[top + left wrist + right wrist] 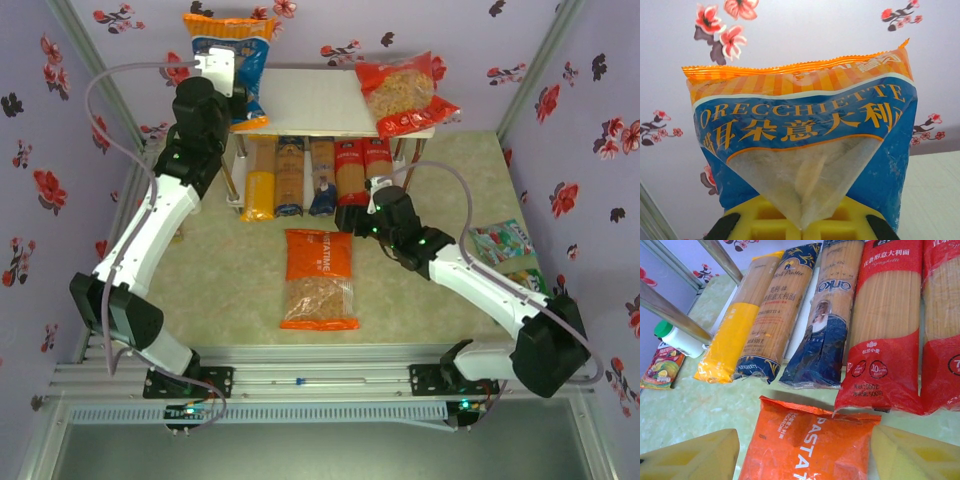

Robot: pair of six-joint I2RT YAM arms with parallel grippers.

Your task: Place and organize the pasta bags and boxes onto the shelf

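Left claw point(801, 227) clamped on blue-orange orecchiette bag point(805, 130), clear triangular window, right claw point(805, 437) wide over orange bag point(319, 280)

The blue-orange orecchiette bag point(790, 125) is glossy, crinkled plastic film (clear at its window); the shelf legs point(670, 312) are polished metal; the tabletop point(690, 410) looks smooth and matt.

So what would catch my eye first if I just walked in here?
The left end effector is shut on a blue-orange bag of pasta, held up at the shelf's far left corner. A red bag lies on the shelf's top at the right. Five long spaghetti packs lie side by side underneath, with an orange bag on the table in front.
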